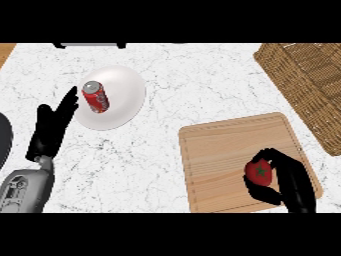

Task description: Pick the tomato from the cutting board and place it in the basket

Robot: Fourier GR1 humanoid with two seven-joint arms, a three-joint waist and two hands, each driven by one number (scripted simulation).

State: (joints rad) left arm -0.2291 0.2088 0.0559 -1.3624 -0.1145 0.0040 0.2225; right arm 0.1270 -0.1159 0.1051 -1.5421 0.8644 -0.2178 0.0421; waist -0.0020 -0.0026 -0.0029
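Right hand curled round the tomato on the cutting board, fingers closed about it: best lifted straight up clear of the board, then carried over the tabletop toward the basket; left hand resting, straight-fingered, beside the plate.

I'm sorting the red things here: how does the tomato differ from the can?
The tomato is round with a green stem mark; the can is a cylinder with a silver top, standing upright. The tomato sits on the cutting board with the right hand curled round it; the can stands on the white plate, the open left hand beside it. Both are red.
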